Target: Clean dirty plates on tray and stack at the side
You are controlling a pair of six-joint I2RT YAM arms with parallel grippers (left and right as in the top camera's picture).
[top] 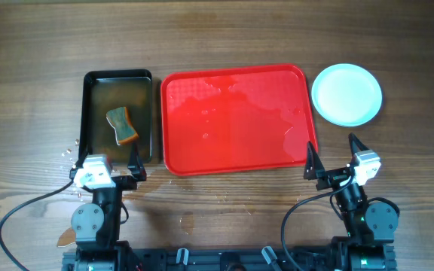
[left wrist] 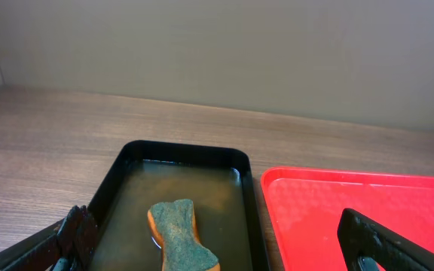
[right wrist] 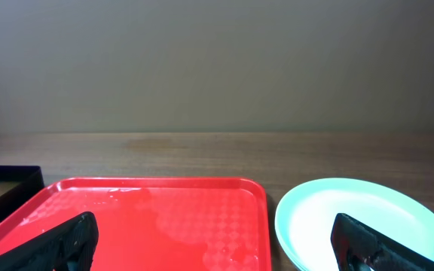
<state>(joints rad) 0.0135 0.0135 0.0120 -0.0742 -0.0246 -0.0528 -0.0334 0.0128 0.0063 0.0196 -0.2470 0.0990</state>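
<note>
While left end effector (top: 105, 159) and right end effector (top: 331, 146) gape, sponge (top: 121, 125) soaks in black tray (top: 119, 74), red tray (top: 224, 143) seemingly wet.

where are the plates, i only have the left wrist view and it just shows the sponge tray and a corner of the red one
observer: The plates are off the red tray. They sit on the table just past its far right corner. From above it looks like one disc, so I can't count the stack.
operator: anything on the red tray then
observer: No plates, only water patches toward its right side.
operator: whats the right arm doing
observer: The right gripper is open and empty. It's by the tray's near right corner, short of the plates.
</note>
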